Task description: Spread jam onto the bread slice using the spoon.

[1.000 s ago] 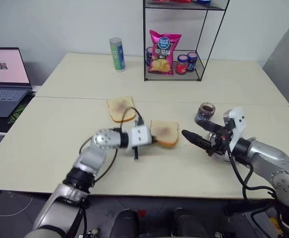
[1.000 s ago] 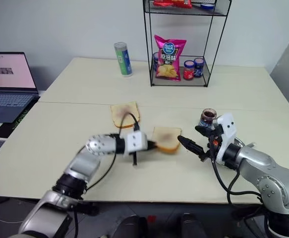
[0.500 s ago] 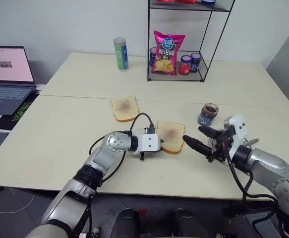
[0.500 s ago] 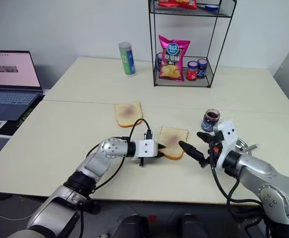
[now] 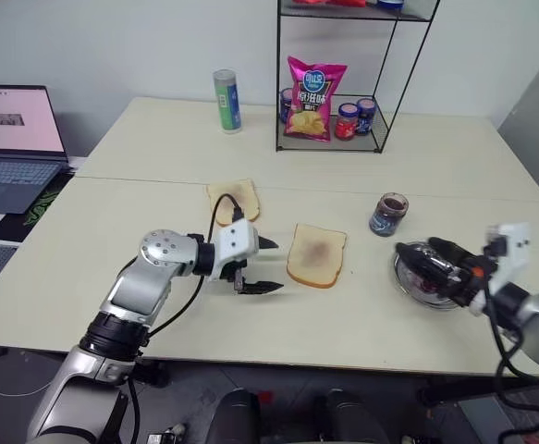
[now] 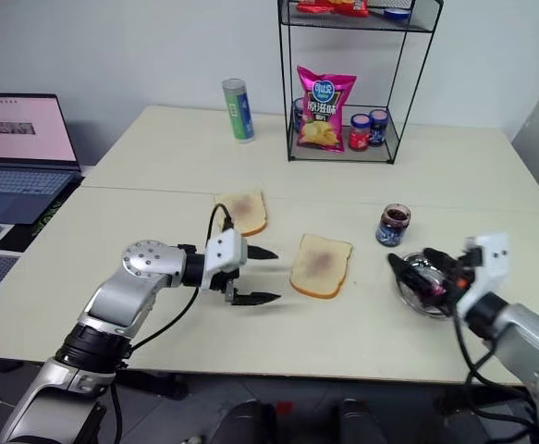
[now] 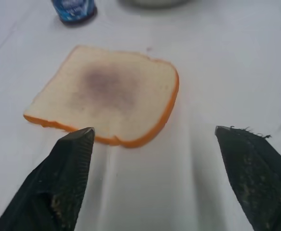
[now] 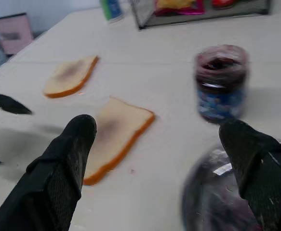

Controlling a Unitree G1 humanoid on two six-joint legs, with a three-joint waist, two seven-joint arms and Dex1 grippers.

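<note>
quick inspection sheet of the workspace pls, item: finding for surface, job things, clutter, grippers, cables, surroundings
surface: pale table, a seam running across it behind the bread.
job's things: bread slice with a reddish smear lies flat mid-table; open jam jar stands to its right; spoon not made out.
clutter: second slice further back; round steel dish near the right edge; green can.
grippers: left gripper open, empty, just left of the bread slice; right gripper open, empty, over the dish.
cables: black cable looping at the left wrist.
surroundings: wire rack with chip bag and small jars; laptop at far left.
</note>
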